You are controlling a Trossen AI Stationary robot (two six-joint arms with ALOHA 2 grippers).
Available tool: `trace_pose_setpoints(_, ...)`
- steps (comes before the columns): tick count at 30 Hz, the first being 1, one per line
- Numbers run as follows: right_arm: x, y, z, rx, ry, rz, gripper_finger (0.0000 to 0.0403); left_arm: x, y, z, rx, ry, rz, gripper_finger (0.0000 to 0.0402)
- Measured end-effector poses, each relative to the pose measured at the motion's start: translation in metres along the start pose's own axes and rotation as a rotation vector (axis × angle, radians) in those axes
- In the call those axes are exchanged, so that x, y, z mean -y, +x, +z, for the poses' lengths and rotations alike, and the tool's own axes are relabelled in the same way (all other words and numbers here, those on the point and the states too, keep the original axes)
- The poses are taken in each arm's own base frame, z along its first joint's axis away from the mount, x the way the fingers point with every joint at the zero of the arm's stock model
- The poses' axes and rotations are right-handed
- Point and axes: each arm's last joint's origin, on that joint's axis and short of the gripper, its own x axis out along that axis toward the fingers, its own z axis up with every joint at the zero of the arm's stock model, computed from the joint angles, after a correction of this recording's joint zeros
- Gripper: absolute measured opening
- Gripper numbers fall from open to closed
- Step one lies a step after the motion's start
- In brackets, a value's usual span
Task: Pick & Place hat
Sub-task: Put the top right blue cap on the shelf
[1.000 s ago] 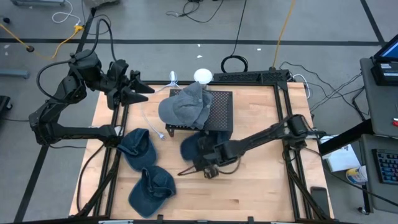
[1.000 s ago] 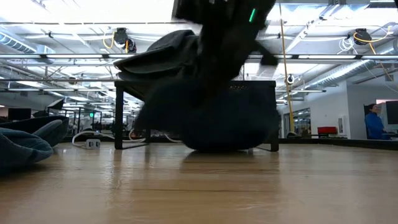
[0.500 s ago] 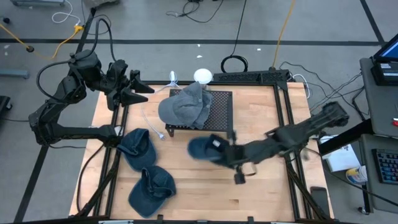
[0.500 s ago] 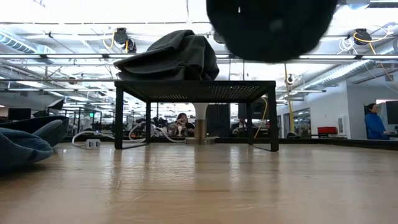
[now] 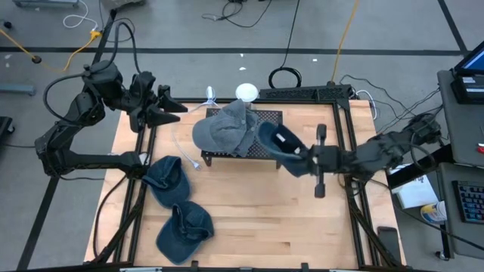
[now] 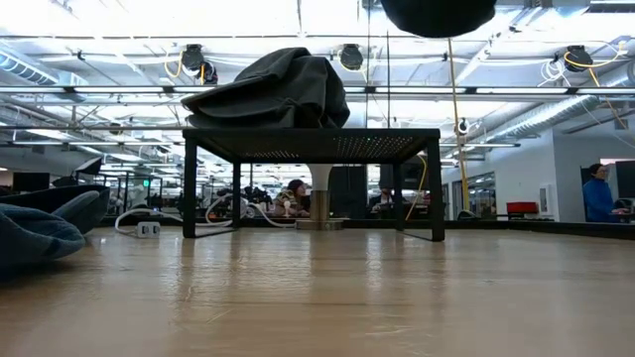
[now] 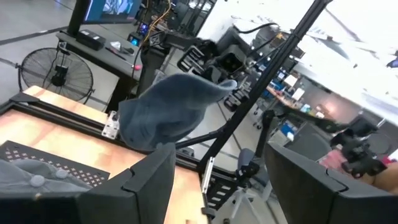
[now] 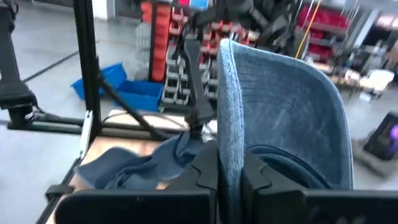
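My right gripper (image 5: 301, 153) is shut on a blue cap (image 5: 278, 141), carried in the air at the right end of a black mesh stand (image 5: 266, 130). In the low view only the cap's underside (image 6: 437, 12) shows, higher than the stand top (image 6: 313, 132). A grey hat (image 5: 225, 128) lies slumped on the stand's left part. Two more blue caps (image 5: 166, 180) (image 5: 184, 230) lie on the table at the left. My left gripper (image 5: 165, 106) waits open over the table's far left corner, pointing at the stand; its wrist view shows the carried cap (image 7: 165, 112). My right gripper pinches the blue cap by an edge (image 8: 229, 152) between its two fingers (image 8: 208, 174). The fingers come about level from the table's right side. The cap stands out beyond the fingertips, lifted clear of table and stand.
A white round lamp base (image 5: 246, 92) and a cable sit behind the stand at the far edge. Black frame rails (image 5: 346, 128) run along the table's sides. The bare wood (image 5: 287, 227) in front of the stand is open. People show in the room beyond.
My right gripper has lifted the blue cap off the table in front of the stand, drawn it first toward the right, then carried it up and toward the far edge beside the stand's right end. In the low view the cap rose from the tabletop above the stand.
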Motion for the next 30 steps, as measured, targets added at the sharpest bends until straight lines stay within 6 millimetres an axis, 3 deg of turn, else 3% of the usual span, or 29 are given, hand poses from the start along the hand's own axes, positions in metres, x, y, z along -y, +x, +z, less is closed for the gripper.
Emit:
trace_pose_setpoints(6,0.015,-0.019,-0.026,0.209,0.012,-0.033,0.0005,0.000,0.000,0.002,0.027,-0.056,0.026,0.0253)
trace_pose_setpoints(21,0.042,-0.071,-0.122,0.801,0.064,-0.145,0.0005,-0.004,-0.001,0.004,0.107,-0.052,0.162,0.0253)
trace_pose_setpoints(26,0.046,-0.080,-0.139,0.910,0.067,-0.172,0.0005,-0.006,-0.001,0.005,0.143,-0.132,0.203,0.0253)
trace_pose_setpoints(30,0.049,-0.080,-0.137,0.941,0.028,-0.190,0.0005,-0.006,-0.001,0.006,0.184,-0.230,0.220,0.0253)
